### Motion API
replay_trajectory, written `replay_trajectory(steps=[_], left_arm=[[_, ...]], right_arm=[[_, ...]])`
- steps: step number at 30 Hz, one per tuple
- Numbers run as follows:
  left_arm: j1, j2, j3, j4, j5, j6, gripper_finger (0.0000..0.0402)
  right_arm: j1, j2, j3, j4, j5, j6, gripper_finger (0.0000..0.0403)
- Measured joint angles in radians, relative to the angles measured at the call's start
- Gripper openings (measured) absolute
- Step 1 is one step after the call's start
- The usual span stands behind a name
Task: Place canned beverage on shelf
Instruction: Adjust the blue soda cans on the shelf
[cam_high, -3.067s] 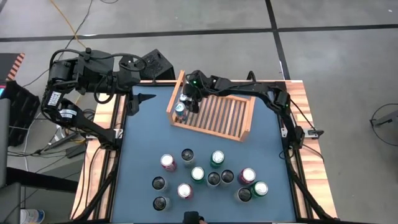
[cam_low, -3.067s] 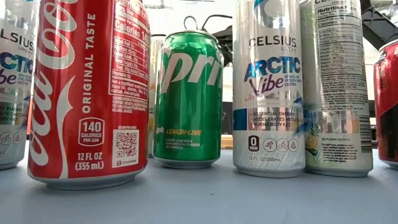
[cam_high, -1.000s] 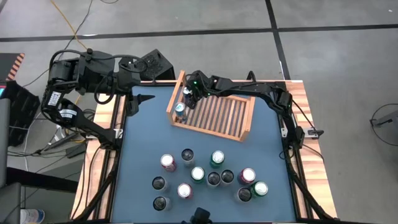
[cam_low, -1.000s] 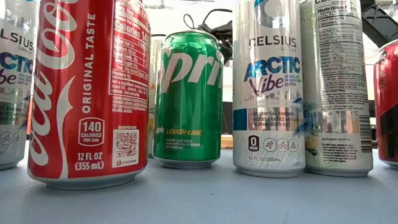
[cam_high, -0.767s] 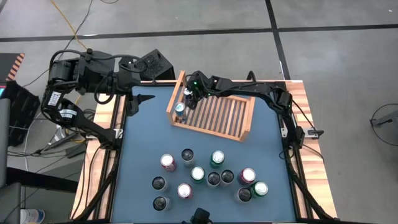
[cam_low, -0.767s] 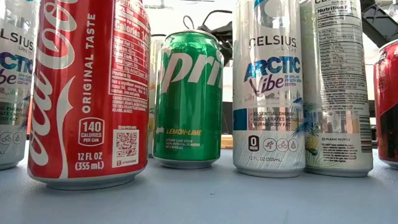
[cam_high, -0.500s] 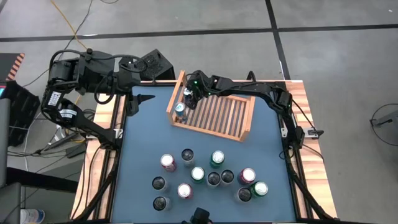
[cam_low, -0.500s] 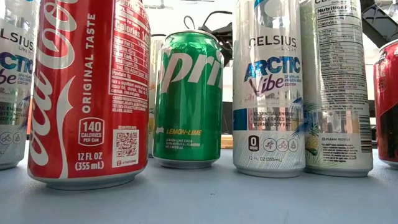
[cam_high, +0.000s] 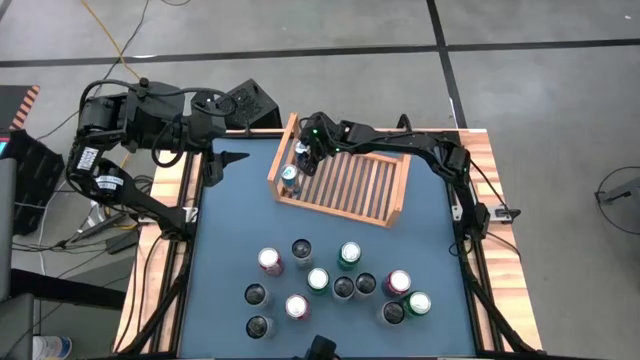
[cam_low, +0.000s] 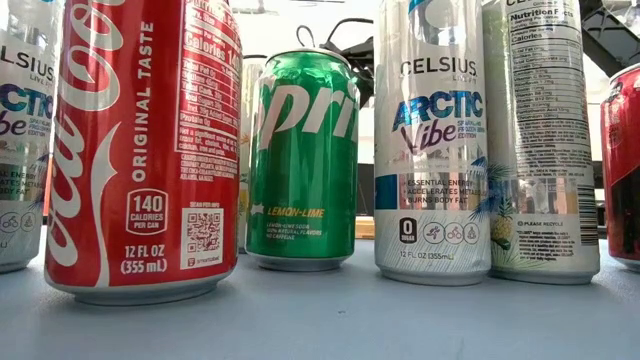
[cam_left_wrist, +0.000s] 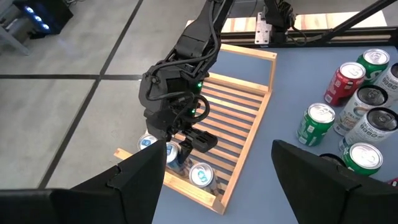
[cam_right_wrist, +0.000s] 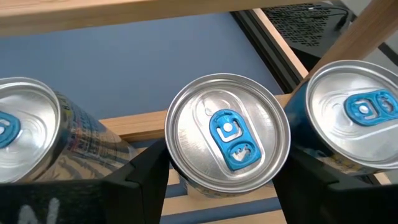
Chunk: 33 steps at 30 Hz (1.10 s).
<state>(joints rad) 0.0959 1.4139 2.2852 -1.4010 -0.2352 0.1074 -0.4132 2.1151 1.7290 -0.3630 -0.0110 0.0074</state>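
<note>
My right gripper: fingers closed either side of the middle blue-tabbed can, gripping it
Shelf: three cans along its left board
My left gripper: parked apart, open, empty

Overhead, table-level, two wrist views

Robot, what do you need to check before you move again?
1. Middle can upright in the shelf: ok.
2. Right hand let go of that can: not yet.
3. Room for more on the shelf: ok, most slats are bare.
4. Loose cans waiting, standing up: ok.
5. Left hand out of the way: ok, open, off beside the shelf.
</note>
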Motion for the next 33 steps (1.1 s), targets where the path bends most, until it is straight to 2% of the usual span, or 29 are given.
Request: replay_trajectory(steps=[33], left_arm=[[0.0, 0.0, 0.0, 0.0, 0.0, -0.019, 0.0279]], right_arm=[[-0.002, 0.0, 0.0, -0.004, -0.047, -0.009, 0.0245]])
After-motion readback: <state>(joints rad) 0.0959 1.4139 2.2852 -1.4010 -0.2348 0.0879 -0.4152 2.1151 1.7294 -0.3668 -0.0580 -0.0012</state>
